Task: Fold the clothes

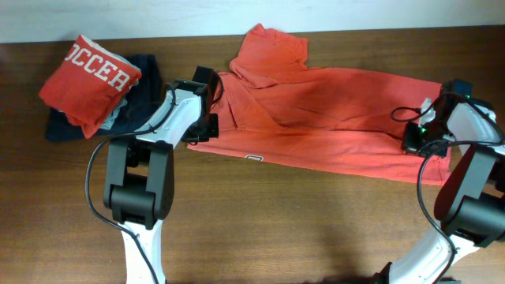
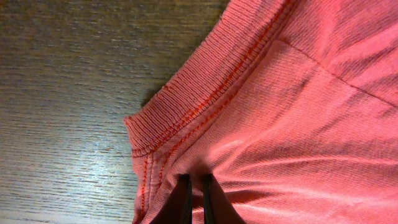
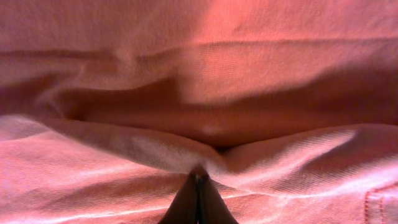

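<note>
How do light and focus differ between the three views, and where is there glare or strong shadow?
Overhead: even light, sharp, only soft shadows on the table. Left wrist: pale glare on the wood, the ribbed edge of the T-shirt sharp, left gripper dark and blurred. Right wrist: a deep shadow along the cloth fold, the upper cloth soft, right gripper a dark silhouette.

The overhead camera is looking down at a slant from far above, taking in most of the surface (image 1: 300,221). Each wrist camera is looking along its own jaws, very near to the coral-red T-shirt (image 1: 331,118). The left one is sharing some bare surface with the overhead; the right one is showing only cloth
</note>
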Robot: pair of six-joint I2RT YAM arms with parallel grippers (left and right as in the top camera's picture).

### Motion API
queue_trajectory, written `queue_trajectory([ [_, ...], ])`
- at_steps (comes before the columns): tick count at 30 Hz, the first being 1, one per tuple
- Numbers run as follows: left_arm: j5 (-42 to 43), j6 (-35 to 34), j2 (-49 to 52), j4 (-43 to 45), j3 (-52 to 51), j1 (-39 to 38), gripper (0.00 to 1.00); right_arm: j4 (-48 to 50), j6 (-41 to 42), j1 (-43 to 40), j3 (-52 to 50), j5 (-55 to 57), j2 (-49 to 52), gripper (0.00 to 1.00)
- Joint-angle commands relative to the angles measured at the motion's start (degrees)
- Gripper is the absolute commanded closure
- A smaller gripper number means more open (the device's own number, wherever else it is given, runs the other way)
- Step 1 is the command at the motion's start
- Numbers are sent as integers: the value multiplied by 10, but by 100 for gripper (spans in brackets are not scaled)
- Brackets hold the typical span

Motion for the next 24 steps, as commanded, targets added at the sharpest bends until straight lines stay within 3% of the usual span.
queue_trajectory([
  [1,-9,-2,16,3,-4,5,91,7,7,0,-5,1,7,96],
  [8,-9,-2,16,3,-4,5,91,-19,33,1,-5,0,7,96],
  [24,-9,-1,16,1,-4,5,91,37,33,0,-8,56,7,96],
])
